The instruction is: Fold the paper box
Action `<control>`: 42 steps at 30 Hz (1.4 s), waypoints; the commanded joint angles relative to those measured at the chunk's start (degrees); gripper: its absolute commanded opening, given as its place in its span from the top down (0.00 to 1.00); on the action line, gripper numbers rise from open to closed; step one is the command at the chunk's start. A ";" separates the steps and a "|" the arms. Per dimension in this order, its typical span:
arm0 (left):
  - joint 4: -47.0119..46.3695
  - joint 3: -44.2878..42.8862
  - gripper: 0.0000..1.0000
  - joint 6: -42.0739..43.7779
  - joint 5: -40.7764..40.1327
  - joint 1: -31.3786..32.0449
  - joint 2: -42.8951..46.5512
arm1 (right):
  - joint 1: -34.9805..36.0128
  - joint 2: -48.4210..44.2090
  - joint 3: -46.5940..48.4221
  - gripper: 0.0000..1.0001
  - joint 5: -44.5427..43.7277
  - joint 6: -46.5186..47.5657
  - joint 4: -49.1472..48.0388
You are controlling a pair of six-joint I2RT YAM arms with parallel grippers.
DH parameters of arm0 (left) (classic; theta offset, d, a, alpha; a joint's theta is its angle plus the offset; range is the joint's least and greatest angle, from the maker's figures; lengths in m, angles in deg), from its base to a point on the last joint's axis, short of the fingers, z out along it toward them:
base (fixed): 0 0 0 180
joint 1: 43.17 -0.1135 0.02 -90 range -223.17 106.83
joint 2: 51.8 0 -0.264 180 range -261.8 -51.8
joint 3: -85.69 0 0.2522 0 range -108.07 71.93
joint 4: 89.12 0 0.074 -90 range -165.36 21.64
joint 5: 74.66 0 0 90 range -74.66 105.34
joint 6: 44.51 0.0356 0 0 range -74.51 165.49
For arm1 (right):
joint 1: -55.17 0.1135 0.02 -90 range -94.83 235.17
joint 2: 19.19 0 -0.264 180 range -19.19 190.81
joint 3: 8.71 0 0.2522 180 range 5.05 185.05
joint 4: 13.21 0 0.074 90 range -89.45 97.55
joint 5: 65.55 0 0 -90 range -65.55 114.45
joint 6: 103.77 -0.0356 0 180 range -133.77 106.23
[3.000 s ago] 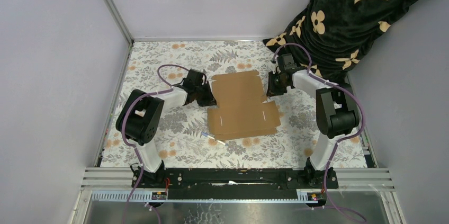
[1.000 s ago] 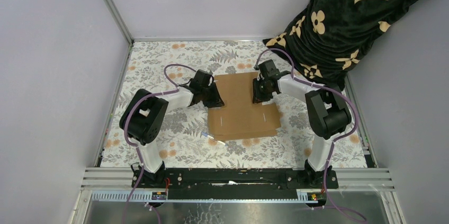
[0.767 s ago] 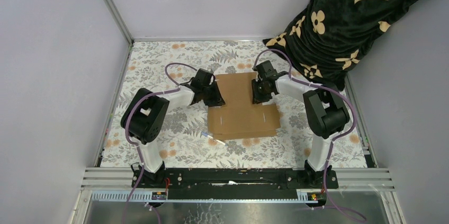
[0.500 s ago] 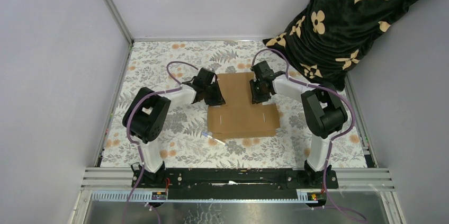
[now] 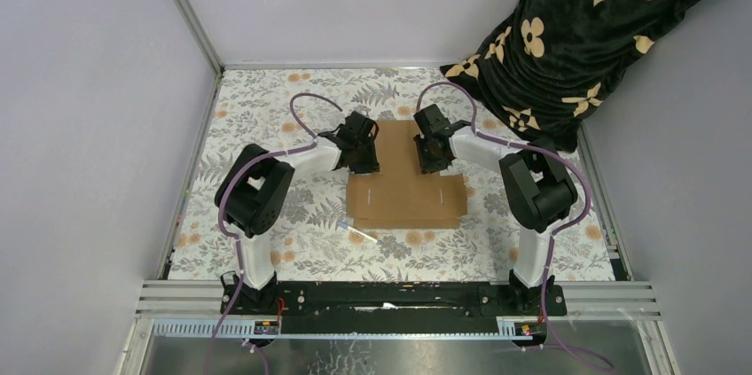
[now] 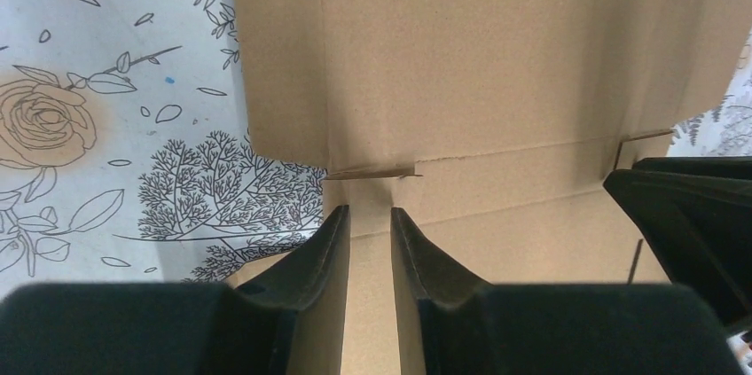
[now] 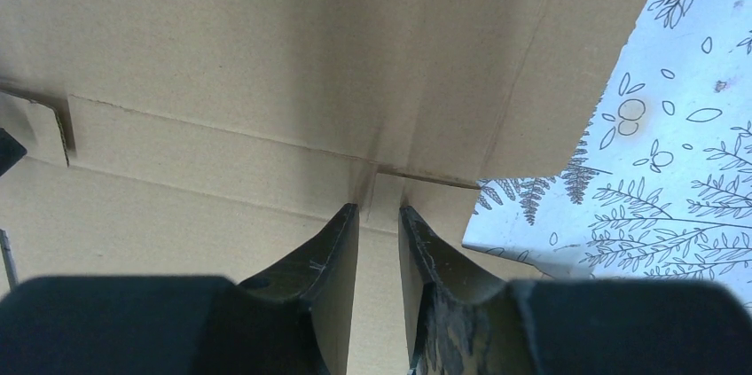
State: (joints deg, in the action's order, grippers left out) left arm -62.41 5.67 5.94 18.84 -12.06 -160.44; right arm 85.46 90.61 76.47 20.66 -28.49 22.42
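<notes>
The paper box (image 5: pixel 406 193) is a flat brown cardboard sheet with creases and slits, lying mid-table. Its far panel looks narrower than its near panel. My left gripper (image 5: pixel 367 155) presses at the far panel's left edge and my right gripper (image 5: pixel 431 155) at its right edge. In the left wrist view the jaws (image 6: pixel 370 211) stand almost together over the cardboard (image 6: pixel 497 56), just below a small slit, with nothing between them. The right wrist view shows the same: the jaws (image 7: pixel 379 208) are nearly closed over the cardboard (image 7: pixel 266 47) at a crease.
A small white pen-like stick (image 5: pixel 359 231) lies on the floral tablecloth (image 5: pixel 266 118) by the box's near left corner. A black cloth with tan flowers (image 5: pixel 585 29) hangs over the back right corner. Grey walls enclose the left, back and right.
Both grippers have moved inward, toward each other. The far panel's side flaps still lie spread out, partly hidden by the grippers, so that panel looks narrower.
</notes>
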 commanded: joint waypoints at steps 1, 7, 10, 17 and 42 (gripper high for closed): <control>4.14 -1.20 0.71 1.92 -5.60 2.61 -4.15 | 1.34 4.42 -0.45 0.69 -2.01 -1.20 1.27; 6.94 -3.62 0.71 2.89 -9.43 4.38 -6.66 | 1.43 5.37 -0.07 0.68 -3.78 -1.36 1.69; 7.71 -4.30 0.71 3.24 -10.68 4.90 -7.58 | 1.45 5.59 -0.11 0.68 -4.23 -1.36 1.69; 7.91 -4.86 0.71 3.58 -11.97 5.10 -8.79 | 1.45 6.67 0.56 0.66 -4.88 -1.54 1.46; 10.55 -18.02 0.71 7.76 -10.93 -0.84 -18.20 | -0.39 20.10 18.63 0.55 -1.57 -0.23 3.64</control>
State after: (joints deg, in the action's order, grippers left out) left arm -58.01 -12.28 12.19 5.03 -11.95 -172.95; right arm 84.93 103.59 94.46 12.15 -28.28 25.43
